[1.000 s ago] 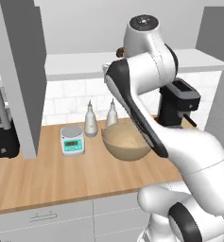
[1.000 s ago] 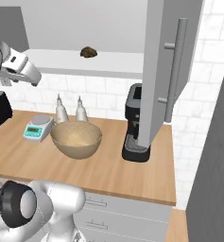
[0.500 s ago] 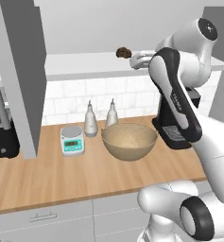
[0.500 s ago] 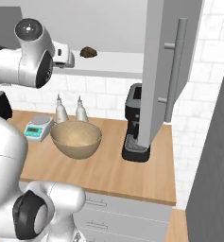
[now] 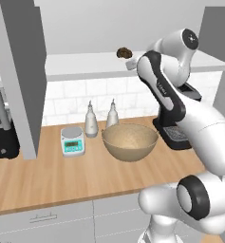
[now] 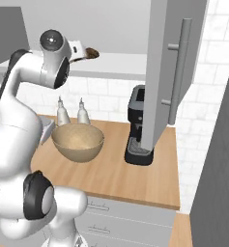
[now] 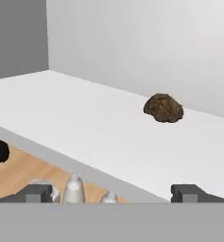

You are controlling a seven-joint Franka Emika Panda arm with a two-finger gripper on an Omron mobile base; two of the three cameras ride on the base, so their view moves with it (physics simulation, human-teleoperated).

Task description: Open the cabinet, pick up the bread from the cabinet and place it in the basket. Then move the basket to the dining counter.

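The cabinet [image 5: 19,71] stands open, with its doors swung out to both sides [image 6: 171,67]. On its white shelf [image 7: 85,123] lies the bread [image 7: 164,108], a small dark brown lump [image 5: 124,52] [image 6: 92,52]. My gripper [image 7: 114,194] hovers at the shelf's front edge, open and empty, its fingertips [image 7: 191,193] short of the bread. From the base views the gripper [image 5: 131,63] [image 6: 83,53] sits just beside the bread. The tan basket [image 5: 129,141] [image 6: 78,141] rests on the wooden counter below. The dining counter is out of view.
A kitchen scale [image 5: 73,141] and two bottles [image 5: 90,126] [image 5: 112,116] stand behind and left of the basket. A black coffee machine [image 6: 137,125] stands to its right under the open right door, whose long handle [image 6: 178,77] juts out. A dark appliance [image 5: 2,142] is at far left.
The arm has swung in from the left at about shelf height, and the open gripper has come close to the bread. Bread and basket have not moved.
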